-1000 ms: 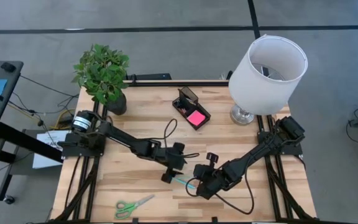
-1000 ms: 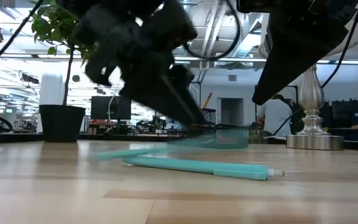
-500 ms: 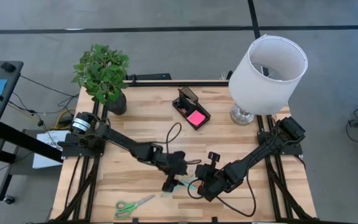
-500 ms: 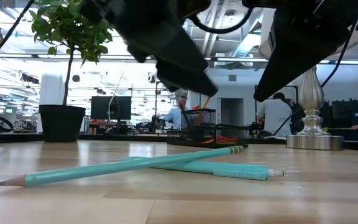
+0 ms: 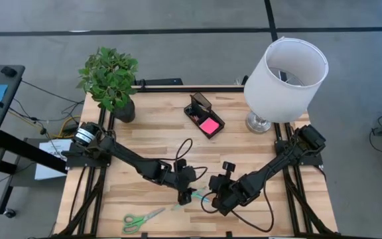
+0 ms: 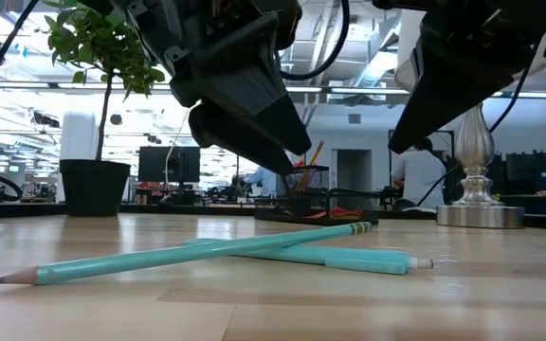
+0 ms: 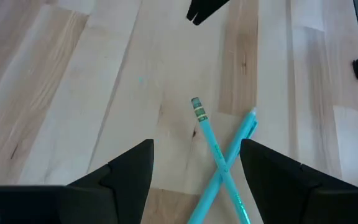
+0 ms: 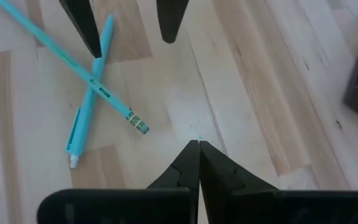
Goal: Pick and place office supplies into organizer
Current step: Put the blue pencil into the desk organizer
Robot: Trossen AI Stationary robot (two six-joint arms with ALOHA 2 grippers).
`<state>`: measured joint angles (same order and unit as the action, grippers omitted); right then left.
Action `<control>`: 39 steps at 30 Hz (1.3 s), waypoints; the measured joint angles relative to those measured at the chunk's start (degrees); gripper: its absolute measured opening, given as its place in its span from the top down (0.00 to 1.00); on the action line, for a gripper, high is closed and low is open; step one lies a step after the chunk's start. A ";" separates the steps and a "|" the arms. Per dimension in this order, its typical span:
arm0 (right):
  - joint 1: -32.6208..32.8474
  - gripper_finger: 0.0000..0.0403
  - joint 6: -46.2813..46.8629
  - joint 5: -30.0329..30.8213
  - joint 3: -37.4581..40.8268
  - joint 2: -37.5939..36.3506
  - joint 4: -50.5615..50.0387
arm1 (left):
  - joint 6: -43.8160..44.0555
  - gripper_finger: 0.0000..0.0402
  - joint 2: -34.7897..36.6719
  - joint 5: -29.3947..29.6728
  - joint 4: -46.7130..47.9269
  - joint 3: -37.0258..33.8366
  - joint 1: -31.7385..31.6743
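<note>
A teal pencil [image 6: 188, 251] is laid crosswise over a teal pen [image 6: 349, 258] near the table's [image 5: 138, 133] front edge. Just above them the left gripper [image 7: 194, 165] is spread wide, nothing held. Close beside, the right gripper [image 8: 198, 163] is pinched shut, empty. The organizer [image 5: 203, 114] is parked well behind by the lamp [image 5: 284, 76].

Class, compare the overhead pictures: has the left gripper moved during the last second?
Yes. In the high view the left gripper has moved toward the table's front edge, farther from the organizer, and now hangs open over the crossed teal pencil and pen.
</note>
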<state>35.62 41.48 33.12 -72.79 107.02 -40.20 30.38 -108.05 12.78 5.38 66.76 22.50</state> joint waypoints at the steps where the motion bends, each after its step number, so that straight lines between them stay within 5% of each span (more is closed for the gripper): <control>1: 0.02 1.00 0.02 0.02 0.00 0.00 -0.19 | 0.42 0.42 0.00 0.10 -0.06 0.00 -0.04; 12: -0.08 1.00 6.27 2.82 0.00 0.00 -8.03 | 2.55 0.42 -6.53 -1.73 -11.82 0.11 -1.43; 30: 0.37 1.00 12.54 2.57 0.02 0.02 -13.36 | 2.55 0.42 -12.10 0.37 -7.99 4.44 -0.98; 39: 0.91 1.00 12.56 1.95 0.02 0.02 -13.07 | 3.00 0.66 -12.07 5.62 0.01 5.62 -1.07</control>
<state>36.53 54.04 35.07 -72.77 107.04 -53.27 33.38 -120.11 18.40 5.40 72.38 21.43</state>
